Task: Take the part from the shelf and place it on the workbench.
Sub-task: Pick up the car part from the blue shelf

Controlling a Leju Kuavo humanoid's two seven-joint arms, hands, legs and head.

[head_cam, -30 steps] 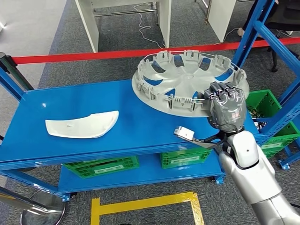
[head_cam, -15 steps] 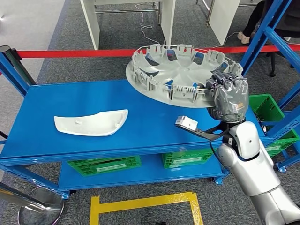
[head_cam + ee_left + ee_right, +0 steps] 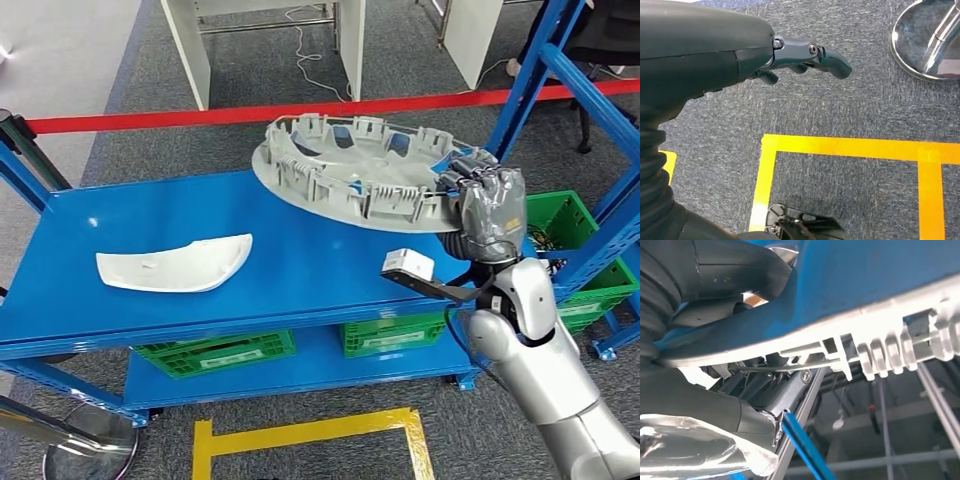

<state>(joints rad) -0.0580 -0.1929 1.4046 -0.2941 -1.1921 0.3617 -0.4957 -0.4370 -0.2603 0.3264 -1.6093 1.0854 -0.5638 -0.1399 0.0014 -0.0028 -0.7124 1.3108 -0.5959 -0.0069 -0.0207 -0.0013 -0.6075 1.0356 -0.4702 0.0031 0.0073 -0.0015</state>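
The right hand [image 3: 489, 212] grips the wheel cover [image 3: 355, 180] by its right rim, above the shelf [image 3: 302, 260].

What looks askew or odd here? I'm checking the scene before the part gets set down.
The grey wheel cover is tilted and held above the blue shelf by one edge in the right robot hand, most of it unsupported. The white curved panel lies flat on the shelf. Nothing looks spilled or broken.
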